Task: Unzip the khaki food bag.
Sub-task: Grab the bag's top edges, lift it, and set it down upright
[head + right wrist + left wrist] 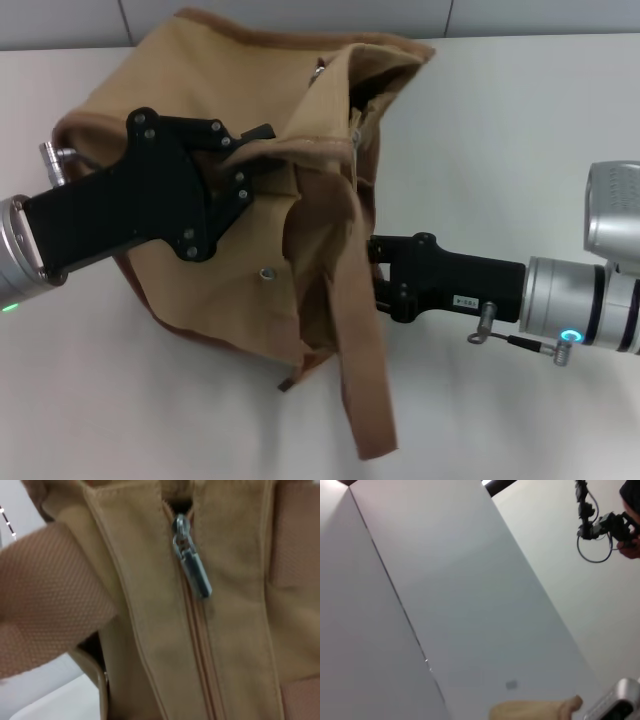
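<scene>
Bag [250, 210] slumped on white surface [520, 110], left of centre – left end effector [262, 148] clamped on its top fabric, right end effector [372, 272] against its right side, grip state unclear – zipper pull [192, 565] hangs on mostly closed zipper.

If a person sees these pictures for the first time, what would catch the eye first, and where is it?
First the khaki food bag, slumped in the middle of the white table, with one strap handle trailing toward the robot. The left hand presses into the fabric at its top, and the right hand meets its side. In the right wrist view, the silver zipper pull hangs on a mostly closed zipper.
</scene>
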You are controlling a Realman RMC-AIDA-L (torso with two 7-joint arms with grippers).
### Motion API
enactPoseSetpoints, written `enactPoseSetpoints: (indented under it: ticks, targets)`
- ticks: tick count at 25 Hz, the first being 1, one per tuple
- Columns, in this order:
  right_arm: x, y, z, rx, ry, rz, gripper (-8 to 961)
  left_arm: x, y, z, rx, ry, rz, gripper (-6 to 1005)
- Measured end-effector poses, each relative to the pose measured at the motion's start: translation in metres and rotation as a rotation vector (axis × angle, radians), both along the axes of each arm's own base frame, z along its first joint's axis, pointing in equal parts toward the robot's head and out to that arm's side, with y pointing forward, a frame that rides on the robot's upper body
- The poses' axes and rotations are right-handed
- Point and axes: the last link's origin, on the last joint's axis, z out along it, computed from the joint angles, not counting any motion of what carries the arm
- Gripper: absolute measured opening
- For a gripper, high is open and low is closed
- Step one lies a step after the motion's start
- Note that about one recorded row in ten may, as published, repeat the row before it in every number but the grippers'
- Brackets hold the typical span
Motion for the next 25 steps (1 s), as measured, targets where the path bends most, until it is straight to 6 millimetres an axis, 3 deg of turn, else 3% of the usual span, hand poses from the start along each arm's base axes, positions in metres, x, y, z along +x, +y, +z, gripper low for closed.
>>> enactPoseSetpoints:
  ticks: [5,9,13,18,25]
  targets:
    - [0.015,-0.005,0.015,0.004,0.011,-0.037,458,-0.013,-0.003,-0.015,0.031,0.030,0.061,83]
    - [0.034,-0.016,0.042,0.052,0.052,-0.071,453,-0.019,-0.008,-0.022,0.039,0.036,0.082,82]
    - [0.040,-0.022,0.071,0.113,0.113,-0.055,453,-0.019,-0.009,-0.023,0.035,0.037,0.084,82]
    - [0.030,-0.021,0.087,0.117,0.171,0.021,452,-0.018,-0.010,-0.024,0.025,0.036,0.076,82]
    - [0.004,0.000,0.079,0.105,0.163,0.115,452,-0.017,-0.012,-0.025,0.019,0.026,0.071,83]
